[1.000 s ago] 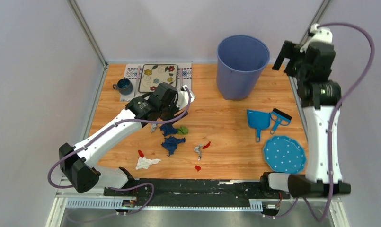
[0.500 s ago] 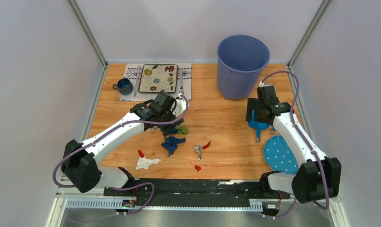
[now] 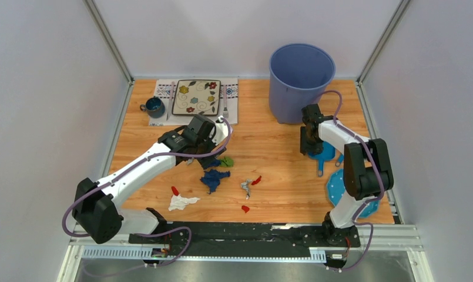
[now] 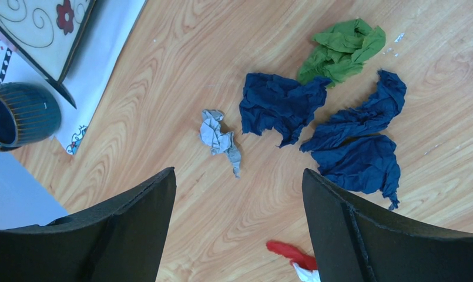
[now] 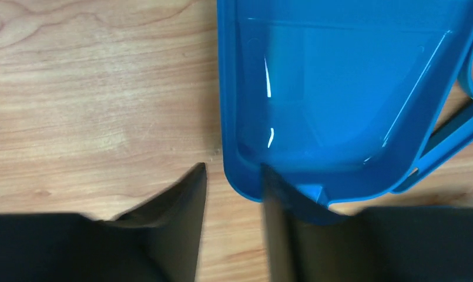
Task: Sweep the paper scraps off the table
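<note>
Table [image 3: 275,153]: orange-brown wood grain with metal frame edges and pale grey walls [image 3: 46,88] on three sides.
Paper scraps [image 3: 215,179]: scattered on the near-left part of the table. The blue, green and grey ones lie below my left gripper.
Left gripper [image 4: 240,176]: spread wide, hovering, holding nothing.
Right gripper [image 5: 232,167]: partly spread, straddling the blue dustpan [image 5: 328,94] wall, with a gap beside one finger.
Bin [image 3: 298,82]: blue, at the far edge.

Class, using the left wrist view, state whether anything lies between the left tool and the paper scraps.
Nothing visible does. The open left tool hangs over bare table, with the paper scraps lying uncovered just ahead of it.
</note>
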You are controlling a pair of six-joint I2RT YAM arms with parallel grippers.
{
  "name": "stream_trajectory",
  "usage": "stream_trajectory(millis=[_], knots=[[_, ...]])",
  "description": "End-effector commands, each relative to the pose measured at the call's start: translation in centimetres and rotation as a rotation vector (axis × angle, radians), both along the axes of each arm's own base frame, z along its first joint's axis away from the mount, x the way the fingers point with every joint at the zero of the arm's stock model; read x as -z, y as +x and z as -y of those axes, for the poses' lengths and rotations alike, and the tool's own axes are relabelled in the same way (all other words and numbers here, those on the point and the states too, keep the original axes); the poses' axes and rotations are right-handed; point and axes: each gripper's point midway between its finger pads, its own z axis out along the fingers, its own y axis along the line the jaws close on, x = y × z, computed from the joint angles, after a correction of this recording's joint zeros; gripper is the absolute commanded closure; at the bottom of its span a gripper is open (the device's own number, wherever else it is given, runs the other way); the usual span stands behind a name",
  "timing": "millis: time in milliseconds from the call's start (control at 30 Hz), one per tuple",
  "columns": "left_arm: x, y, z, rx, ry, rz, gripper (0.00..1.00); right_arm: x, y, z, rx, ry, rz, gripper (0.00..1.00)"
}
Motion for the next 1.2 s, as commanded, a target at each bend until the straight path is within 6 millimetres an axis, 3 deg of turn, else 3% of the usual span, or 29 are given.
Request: stream_trajectory(millis=[0,67,200,300,467,567,667,767,867,1067,1167], knots=[[-1.3,0.6,0.1,-0.002,-0.029,0.054,0.14,-0.8,2.5,-0.4,0.026,0.008,0.079,0.70],[-1.2,0.6,0.1,0.002,-0.027,0.052,0.14,-0.5,2.4,-0.4,0.027,0.008,0.071,0.77],[-1.3,0.6,0.1,0.004,-0.028,0.053,0.14,-0.4,2.0,-0.6,0.036,0.026,0.075,1.00],[-1.5,0.6,0.0,0.008,-0.023,0.055,0.14,-1.1,1.6,-1.9,0.046,0.109,0.084,1.00],[-1.6,0.8,-0.4,0.003,-0.006,0.068,0.14,-4.5,1.5,-6.8,0.088,0.383,0.178,1.00],[-1.8,1.1,-0.7,-0.006,0.002,0.077,0.14,-7.6,2.0,-9.9,0.067,0.414,0.270,1.00],[-1.8,1.2,-0.7,-0.008,0.003,0.077,0.14,-9.7,2.6,-14.7,-0.008,0.436,0.319,1.00],[-1.9,1.2,-0.8,-0.013,0.004,0.078,0.14,-8.8,3.7,-19.1,-0.046,0.400,0.311,1.00],[-1.9,1.0,-1.3,-0.019,0.008,0.082,0.14,-8.0,4.6,-21.9,-0.090,0.345,0.307,1.00],[-1.9,1.0,-2.3,-0.041,0.010,0.089,0.14,-5.3,5.8,-25.3,-0.118,0.293,0.278,1.00],[-2.1,1.1,-2.5,-0.047,0.007,0.094,0.14,-3.7,6.3,-25.9,-0.089,0.283,0.268,1.00]])
